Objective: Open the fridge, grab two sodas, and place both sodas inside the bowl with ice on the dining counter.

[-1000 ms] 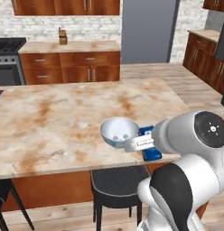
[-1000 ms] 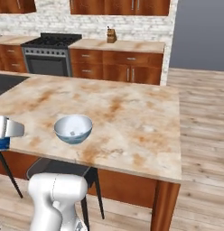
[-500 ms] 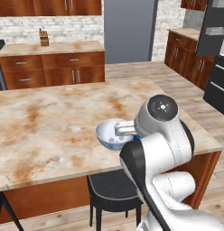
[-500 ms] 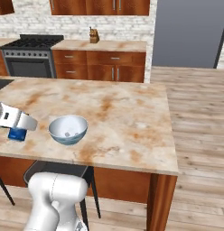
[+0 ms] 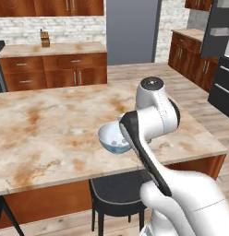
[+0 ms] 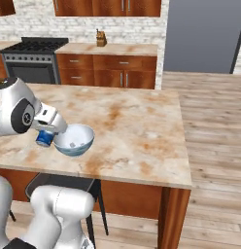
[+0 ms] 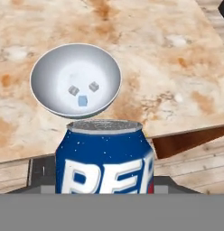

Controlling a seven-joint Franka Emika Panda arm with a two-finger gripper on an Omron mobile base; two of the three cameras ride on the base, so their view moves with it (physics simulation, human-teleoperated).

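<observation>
So in the left base view the arm is bent right over the near edge of the desk, and the bowl sits on the marble just beside that edge, with the arm's white elbow covering the right side of the bowl; a black stool is tucked under the desk below the bowl. From the right base view it's clearer: the gripper is just beside the bowl, on the side away from the desk's far right corner, and it's carrying the soda, a blue can that hangs right by the bowl's rim and about level with it, not inside yet. The hand view looks past the soda, which sits square in front of the camera so I'd say the gripper is pinching it, though the fingertips themselves are hidden behind the can. Beyond it the bowl has a few ice cubes at the bottom and no can in it. My read is we're at the drop-off step for this soda. Next move probably needs the can lifted a bit and carried over the rim toward the bowl's middle, then lowered and let go gently so it doesn't clip the rim or tip the bowl.
</observation>
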